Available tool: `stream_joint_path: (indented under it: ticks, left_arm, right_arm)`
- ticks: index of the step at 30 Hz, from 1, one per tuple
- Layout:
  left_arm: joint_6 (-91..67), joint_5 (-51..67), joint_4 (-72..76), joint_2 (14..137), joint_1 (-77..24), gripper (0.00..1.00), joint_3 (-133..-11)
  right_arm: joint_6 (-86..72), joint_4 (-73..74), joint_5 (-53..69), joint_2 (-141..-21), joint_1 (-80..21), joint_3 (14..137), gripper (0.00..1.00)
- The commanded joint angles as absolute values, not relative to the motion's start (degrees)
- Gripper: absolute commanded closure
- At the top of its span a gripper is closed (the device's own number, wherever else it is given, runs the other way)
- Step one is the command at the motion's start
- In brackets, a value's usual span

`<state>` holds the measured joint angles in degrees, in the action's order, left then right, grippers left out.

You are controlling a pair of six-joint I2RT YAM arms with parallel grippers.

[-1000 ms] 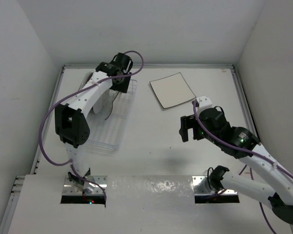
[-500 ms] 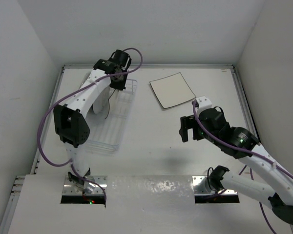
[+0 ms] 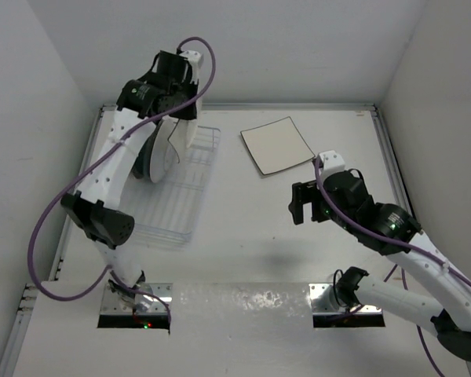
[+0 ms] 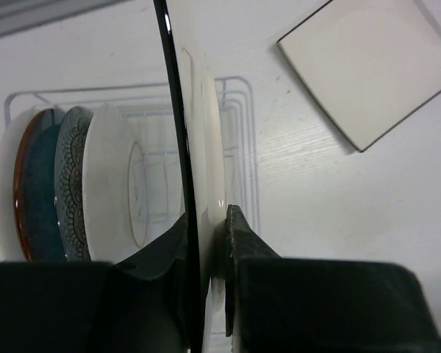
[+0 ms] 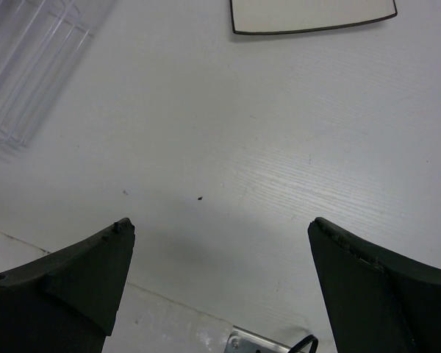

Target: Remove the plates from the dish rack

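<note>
Dish rack holds round plates; left end effector clenches a square plate, right end effector released.

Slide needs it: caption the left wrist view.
Left fingers pinch a dark-edged square plate edge-on; round plates stand in the dish rack behind.

Table lies bare between rack and flat plate; upright plates and held plate block rack's far end.
</note>
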<state>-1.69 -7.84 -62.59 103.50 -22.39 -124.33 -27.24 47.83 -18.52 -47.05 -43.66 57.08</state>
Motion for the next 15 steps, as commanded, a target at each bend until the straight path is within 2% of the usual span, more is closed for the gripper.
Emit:
stream_joint_path:
  ticks: [1, 5, 6, 9, 10, 12, 15]
  left_arm:
    - [-0.9, -1.9, -49.7, 94.0, -21.9, 1.00, -126.2]
    - [-0.8, 8.2, -38.0, 88.3, -22.7, 1.00, -119.0]
    - [-0.3, 8.7, -30.7, 85.6, -23.4, 1.00, -114.0]
    - [5.3, 5.4, -16.2, 81.8, -29.3, 1.00, -103.7]
    - [7.2, 0.6, -14.0, 81.9, -31.4, 1.00, -102.5]
    - [12.0, -5.9, -12.6, 85.5, -37.2, 1.00, -104.6]
    - [15.1, -8.2, -15.3, 94.0, -40.0, 1.00, -113.2]
  right_arm:
    - [-28.4, 47.4, -22.6, -46.3, -43.9, 60.8, 0.01]
    - [-29.8, 48.2, -25.8, -45.1, -43.9, 62.0, 0.01]
    - [-30.6, 48.3, -26.5, -44.0, -43.9, 62.0, 0.01]
    - [-31.3, 48.8, -29.1, -41.9, -43.9, 63.4, 0.01]
    - [-31.3, 49.2, -30.2, -41.7, -43.9, 64.0, 0.01]
    - [-31.1, 51.7, -31.1, -41.3, -43.9, 66.4, 0.01]
    - [-30.9, 54.6, -31.8, -40.2, -43.9, 69.4, 0.01]
